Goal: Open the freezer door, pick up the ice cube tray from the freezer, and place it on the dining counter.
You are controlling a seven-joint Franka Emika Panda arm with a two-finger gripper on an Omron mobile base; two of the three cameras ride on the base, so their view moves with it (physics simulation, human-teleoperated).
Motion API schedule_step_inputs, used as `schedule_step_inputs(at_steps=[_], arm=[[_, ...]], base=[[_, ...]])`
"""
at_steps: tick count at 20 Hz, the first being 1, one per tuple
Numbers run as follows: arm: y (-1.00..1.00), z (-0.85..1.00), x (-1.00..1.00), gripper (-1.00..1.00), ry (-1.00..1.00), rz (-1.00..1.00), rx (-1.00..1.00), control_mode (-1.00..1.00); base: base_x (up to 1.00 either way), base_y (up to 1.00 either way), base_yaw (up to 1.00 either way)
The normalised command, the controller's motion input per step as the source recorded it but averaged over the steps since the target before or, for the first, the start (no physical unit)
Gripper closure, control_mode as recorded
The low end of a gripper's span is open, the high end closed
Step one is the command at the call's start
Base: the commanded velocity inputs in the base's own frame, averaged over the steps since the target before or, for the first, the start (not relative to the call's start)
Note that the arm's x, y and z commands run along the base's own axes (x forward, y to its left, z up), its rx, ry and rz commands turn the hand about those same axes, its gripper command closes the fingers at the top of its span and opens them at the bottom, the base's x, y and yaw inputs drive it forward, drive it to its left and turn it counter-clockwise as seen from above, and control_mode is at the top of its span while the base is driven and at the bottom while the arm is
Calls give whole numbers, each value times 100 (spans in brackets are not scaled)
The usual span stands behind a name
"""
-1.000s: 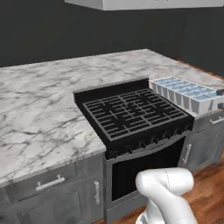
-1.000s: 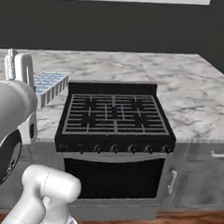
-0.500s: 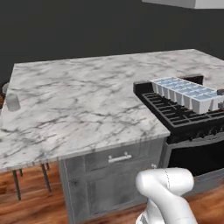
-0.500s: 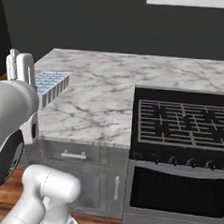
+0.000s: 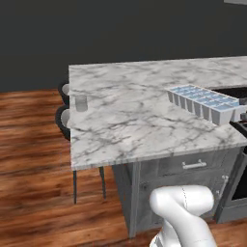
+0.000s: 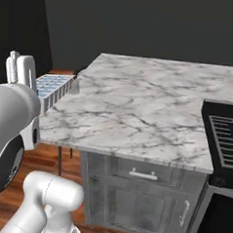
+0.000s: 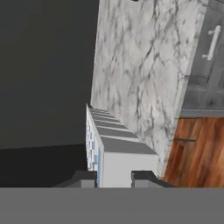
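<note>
Ice cube tray [image 5: 206, 102]: we hold it clamped in our hand [image 7: 114, 177], seemingly above the marble bench [image 5: 144, 116].

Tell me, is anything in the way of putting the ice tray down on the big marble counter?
Nothing visible blocks it. The gripper holds the ice tray above the marble counter. A small glass stands near the counter's far left edge, well away from the tray.

Lone glass tumbler [image 5: 81, 102] on dining counter [image 5: 144, 116]

Dark wall [image 5: 120, 34], wooden floor [image 5: 34, 159]
</note>
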Motion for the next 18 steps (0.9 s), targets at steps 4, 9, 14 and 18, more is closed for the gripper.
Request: schedule_step_inputs(at_steps=[4, 9, 14, 18], arm=[[0, 0, 0, 100, 0, 0, 0, 100], [0, 0, 0, 100, 0, 0, 0, 100], [0, 0, 0, 100, 0, 0, 0, 100], [0, 0, 0, 100, 0, 0, 0, 100]], base=[[40, 81, 19], [52, 55, 1], [51, 28, -21], [38, 16, -29]])
